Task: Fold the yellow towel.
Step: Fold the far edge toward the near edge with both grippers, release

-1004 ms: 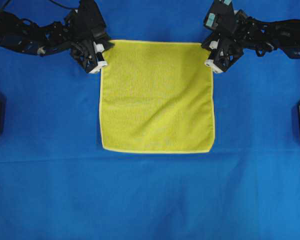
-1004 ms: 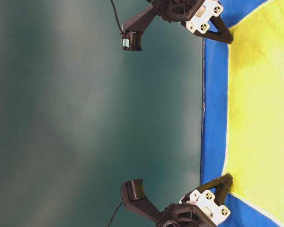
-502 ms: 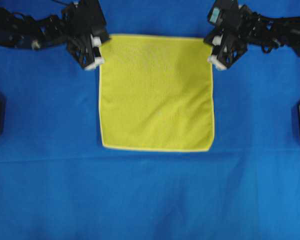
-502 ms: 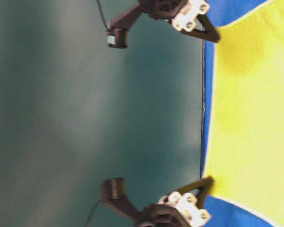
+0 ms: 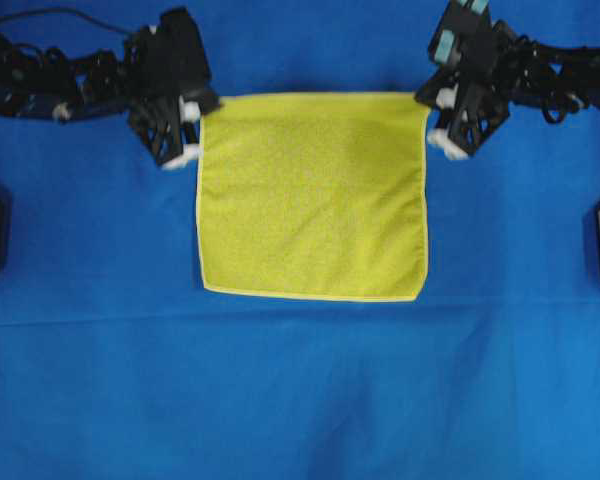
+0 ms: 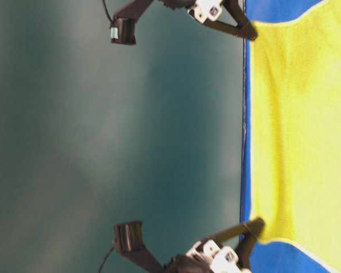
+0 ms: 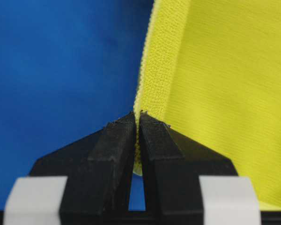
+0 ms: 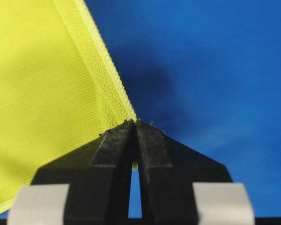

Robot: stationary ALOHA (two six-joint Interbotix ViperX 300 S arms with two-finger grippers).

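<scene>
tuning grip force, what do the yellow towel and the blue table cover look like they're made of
Yellow towel: soft knit cloth, probably microfibre; matte, finely ribbed weave and a paler stitched hem where the left tool pinches it.
Blue table cover: looks like smooth matte fabric or felt; no weave resolves, so the material stays uncertain.

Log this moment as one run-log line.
left end effector: shut on yellow towel corner | right end effector: shut on opposite corner | far edge lifted | fold not yet made
</scene>
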